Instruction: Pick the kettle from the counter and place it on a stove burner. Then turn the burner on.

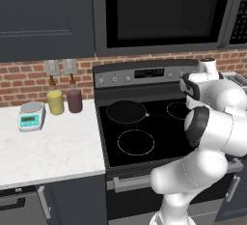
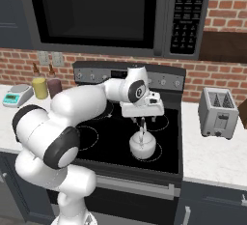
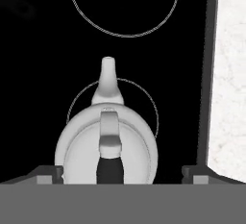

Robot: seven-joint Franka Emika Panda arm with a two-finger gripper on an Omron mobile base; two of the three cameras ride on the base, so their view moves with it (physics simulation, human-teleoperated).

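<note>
**A:** What's in the left base view?

**B:** The arm (image 1: 207, 122) stands in front of the right side of the stove. It covers the kettle and the hand. I can see the pan (image 1: 126, 111), the big front ring (image 1: 136, 142) and the knobs (image 1: 114, 79) at the back. No ring glows.

**A:** And the right base view?

**B:** The kettle (image 2: 142, 146) sits on the burner (image 2: 155, 157), the front right ring. So the first job looks done. The gripper (image 2: 143, 121) hangs just above it. The thin handle reaches up toward the fingers, but it is too small to tell if they pinch it. The toaster (image 2: 218, 112) stands on the counter (image 2: 207, 156), well apart.

**A:** The hand view?

**B:** The kettle (image 3: 106, 146) is right below, inside its ring (image 3: 112, 107), spout pointing up the picture. The two finger tips (image 3: 48, 174) sit far apart at the sides, not touching the kettle. So the hand looks wide open and holds nothing.

**A:** What's left?

**B:** I think turning the burner on. I can't tell which knob does it.
</note>
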